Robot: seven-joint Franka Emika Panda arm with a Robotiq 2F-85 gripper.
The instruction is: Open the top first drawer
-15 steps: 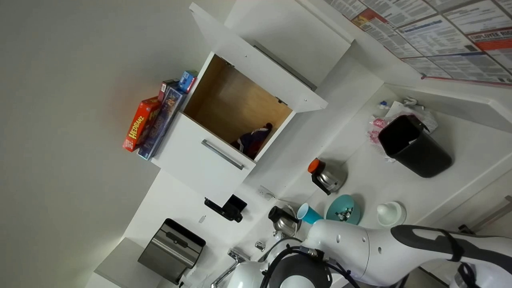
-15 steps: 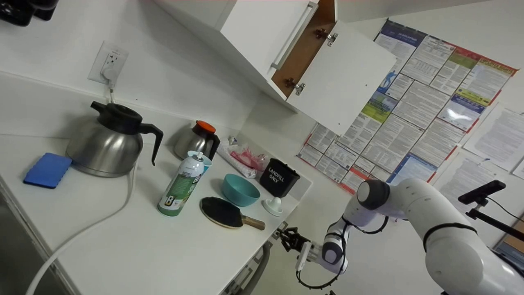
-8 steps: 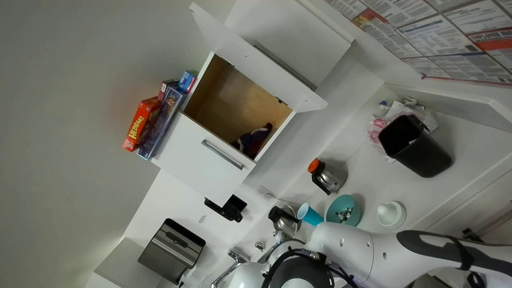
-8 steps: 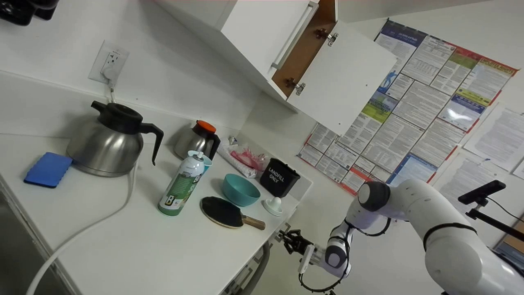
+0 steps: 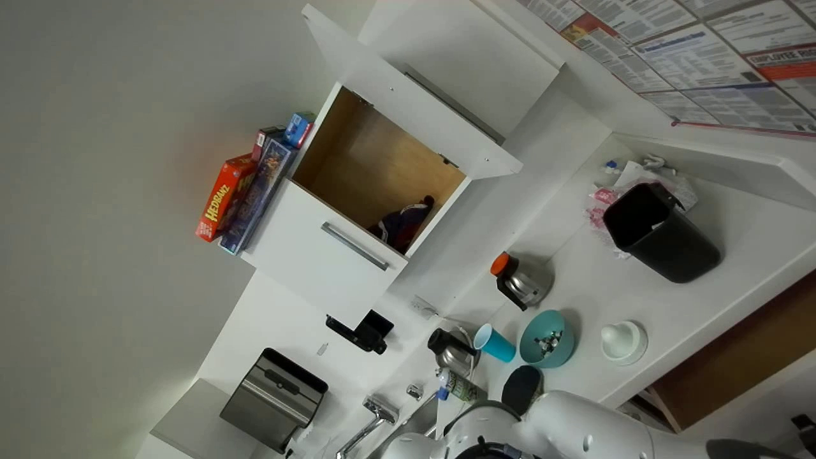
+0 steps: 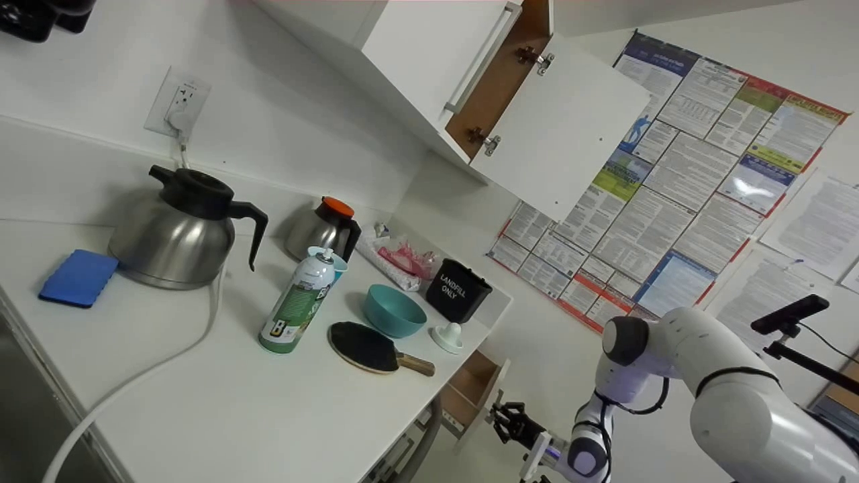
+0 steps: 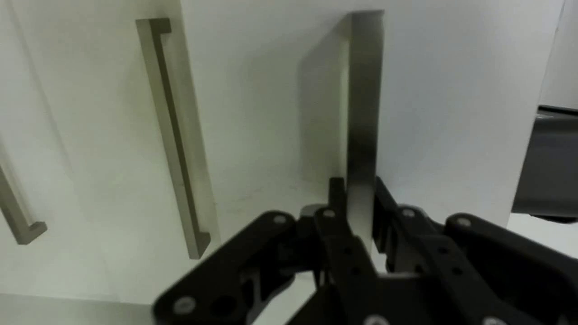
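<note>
Wrist view: black gripper [image 7: 360, 189] closed around the slim grey metal bar handle [image 7: 366, 90] of a flat white-fronted drawer [image 7: 451, 113]. I'd judge opening only partly done; a further pull, then release. Only the exterior views reveal the drawer standing out below the white counter [image 6: 322, 416], brown wooden inside [image 5: 739, 357] exposed.

Plain white countertop [image 6: 268, 416], pretty crowded tbh. There's a blue pad [image 6: 78, 276] right by the big steel carafe [image 6: 171, 235], and a white cord [image 6: 215, 300] trailing across the surface. Then a smaller orange-topped carafe [image 6: 312, 231], a green-and-white spray can [image 6: 295, 305] standing upright, a light-blue cup [image 5: 495, 343] next to a teal bowl [image 6: 396, 322], and a black paddle [image 6: 366, 345] lying flat just beside that bowl. Also a black LANDFILL ONLY bin [image 6: 456, 292], some crumpled plastic bags [image 6: 406, 260] by it, plus a white domed dish [image 5: 623, 342] near the edge
</note>
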